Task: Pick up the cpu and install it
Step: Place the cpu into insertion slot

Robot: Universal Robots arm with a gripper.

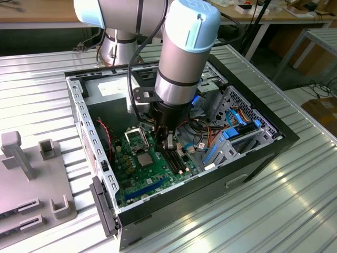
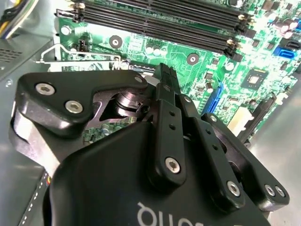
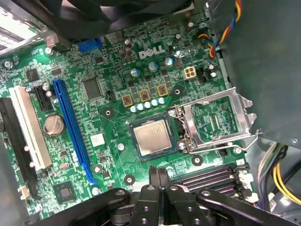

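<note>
The cpu [image 3: 151, 137], a small silver-topped square with a green rim, lies flat in its socket on the green motherboard [image 3: 113, 117]. Beside it the socket's metal frame [image 3: 217, 123] stands hinged open. In the exterior view the cpu [image 1: 146, 158] shows as a grey square inside the open computer case [image 1: 210, 179]. My gripper [image 3: 158, 171] hangs just above the board, a short way off the cpu towards the memory slots [image 3: 207, 179]. Its fingers are shut together with nothing between them. The second wrist view has the gripper [image 2: 165, 70] seen from behind, fingers pressed together.
A blue expansion slot [image 3: 73, 127] and a white one [image 3: 29, 127] run across the board. Coloured cables [image 1: 202, 132] and a drive cage with blue parts [image 1: 237, 132] crowd the case on the exterior view's right. A grey fixture [image 1: 31, 174] lies on the ribbed metal table at the exterior view's left.
</note>
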